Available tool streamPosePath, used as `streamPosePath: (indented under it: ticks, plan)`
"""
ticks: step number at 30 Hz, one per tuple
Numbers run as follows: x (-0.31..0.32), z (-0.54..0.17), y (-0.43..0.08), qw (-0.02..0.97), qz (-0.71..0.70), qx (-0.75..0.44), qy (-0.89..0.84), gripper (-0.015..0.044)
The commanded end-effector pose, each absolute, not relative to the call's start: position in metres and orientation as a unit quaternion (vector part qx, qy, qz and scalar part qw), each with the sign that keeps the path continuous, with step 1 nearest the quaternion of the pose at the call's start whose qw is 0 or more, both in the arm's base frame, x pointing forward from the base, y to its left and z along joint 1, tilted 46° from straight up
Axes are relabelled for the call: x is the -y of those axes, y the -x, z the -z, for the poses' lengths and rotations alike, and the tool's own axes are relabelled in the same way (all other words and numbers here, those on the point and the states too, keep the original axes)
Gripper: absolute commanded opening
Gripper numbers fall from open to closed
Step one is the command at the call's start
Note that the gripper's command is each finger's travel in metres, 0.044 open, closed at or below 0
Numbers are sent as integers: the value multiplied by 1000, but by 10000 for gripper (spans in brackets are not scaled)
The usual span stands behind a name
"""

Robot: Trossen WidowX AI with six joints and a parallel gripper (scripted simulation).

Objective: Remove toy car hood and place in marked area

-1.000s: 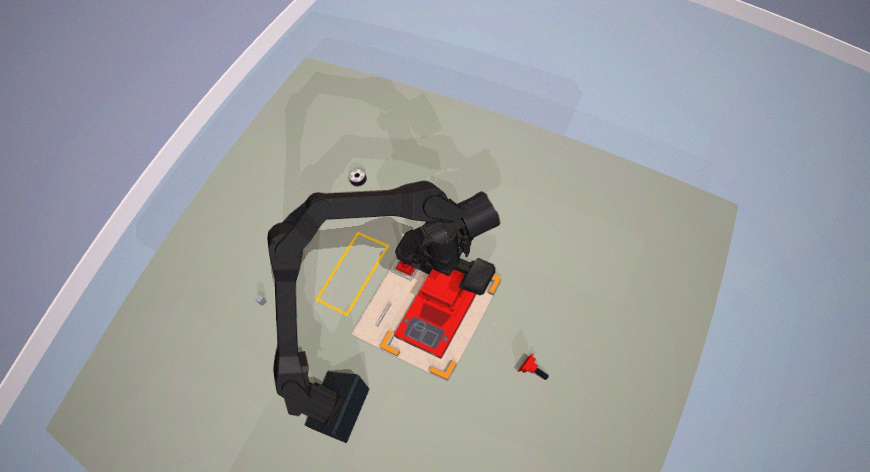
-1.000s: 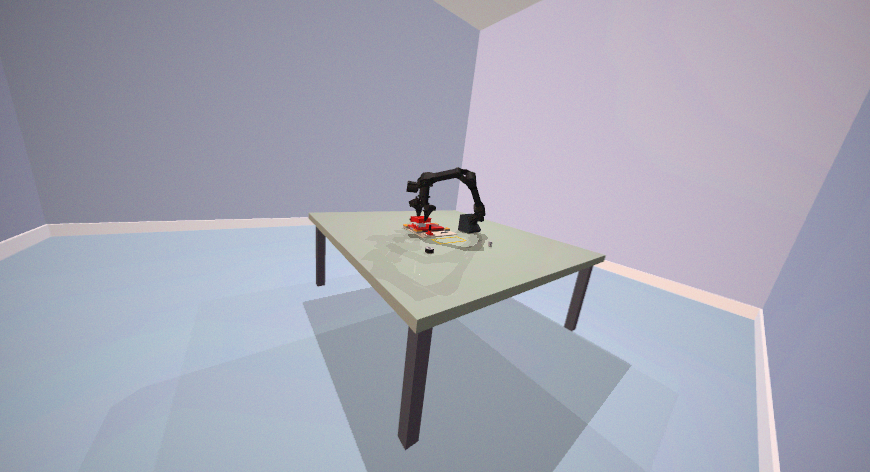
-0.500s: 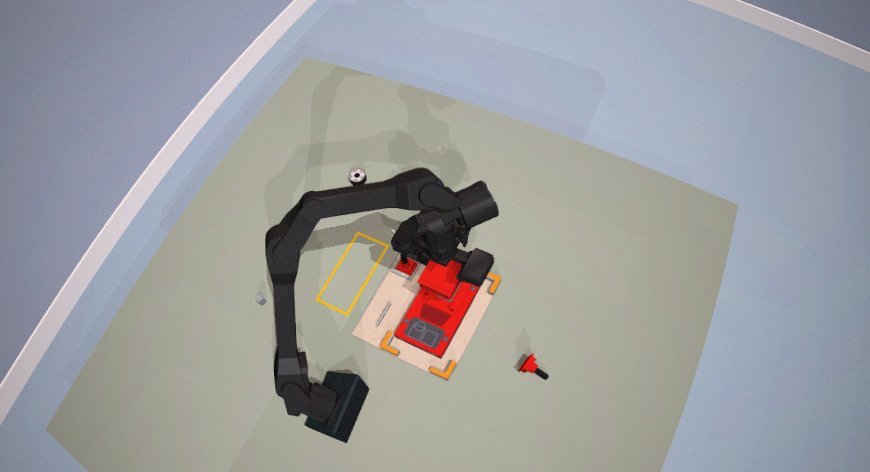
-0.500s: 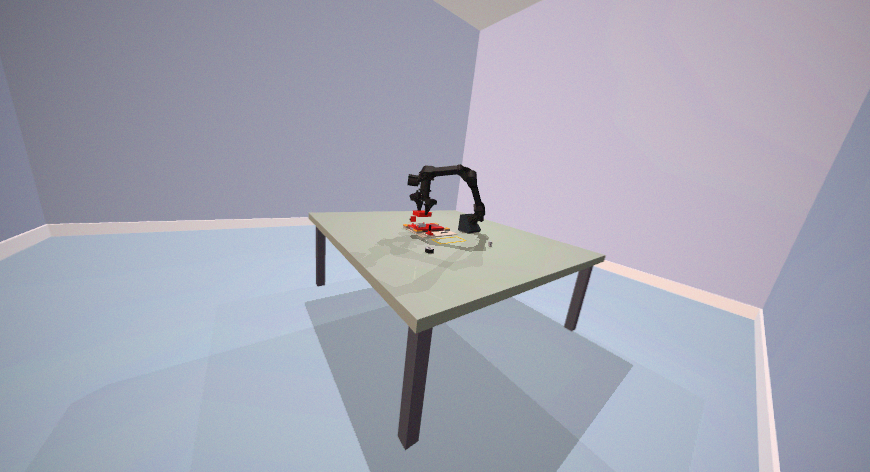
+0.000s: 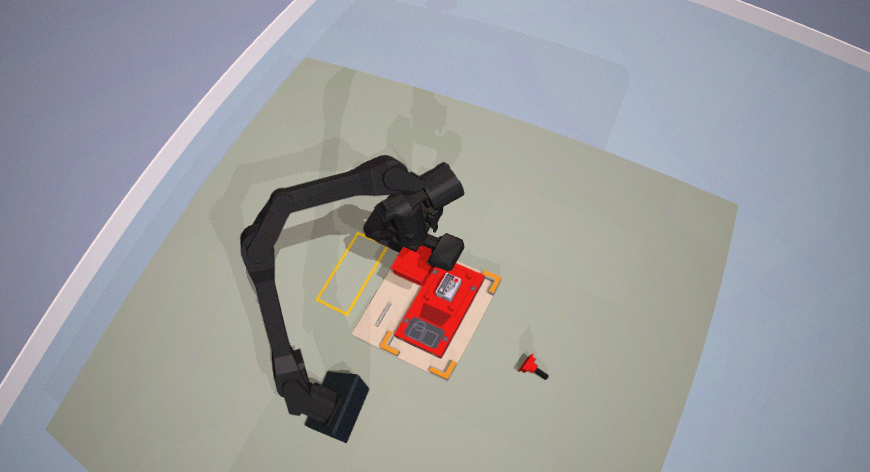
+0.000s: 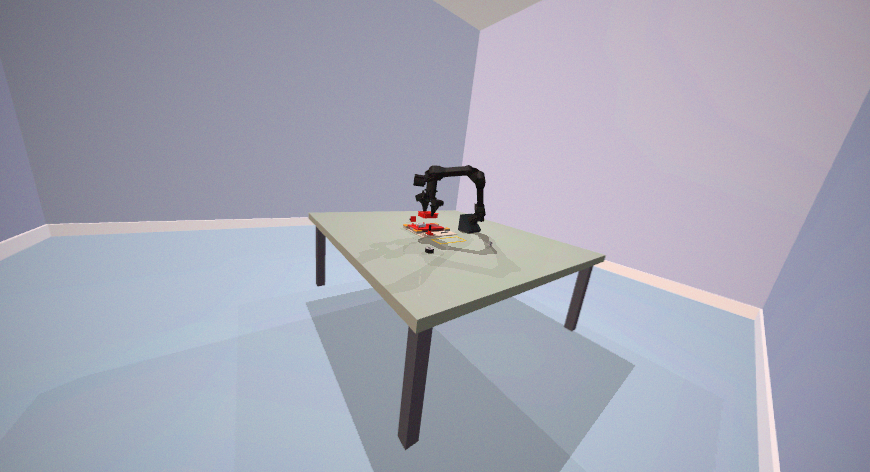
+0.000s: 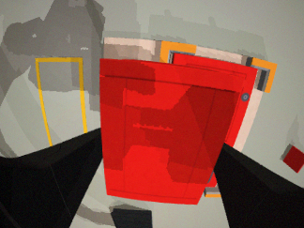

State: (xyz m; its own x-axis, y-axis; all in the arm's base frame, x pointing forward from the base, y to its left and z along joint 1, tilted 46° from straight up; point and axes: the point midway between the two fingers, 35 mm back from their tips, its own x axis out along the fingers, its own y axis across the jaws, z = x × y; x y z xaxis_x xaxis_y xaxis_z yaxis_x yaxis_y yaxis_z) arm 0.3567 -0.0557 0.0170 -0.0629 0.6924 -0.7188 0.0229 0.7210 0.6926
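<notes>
The red hood (image 5: 412, 266) (image 6: 427, 214) (image 7: 164, 121) is in the air, between the fingers of my gripper (image 6: 428, 212) (image 7: 160, 139), which is shut on its two sides. The hood is above the board, overlapping one side of the red toy car (image 5: 420, 310) (image 6: 433, 227) (image 7: 246, 79) from above. A grey engine block (image 5: 448, 287) shows uncovered in the car. The marked area, a yellow outline (image 5: 337, 266) (image 7: 59, 59), lies on the table beside the board, and the hood is not over it. The gripper hides part of its upper corner in the top view.
The car sits on a beige board (image 5: 370, 324) (image 7: 129, 48) with orange corner brackets (image 5: 387, 345) (image 7: 178, 46). A red piece with a black handle (image 5: 529, 366) lies on the table past the car. A small round black object (image 6: 429, 249) shows in the exterior view.
</notes>
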Motion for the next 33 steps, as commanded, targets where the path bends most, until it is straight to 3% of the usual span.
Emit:
streamPosePath:
  ticks: [1,33]
  plan:
    - [42,-31,-354,629,-265,-680,-268,0]
    - [-45,-121,-315,625,-271,-680,-270,0]
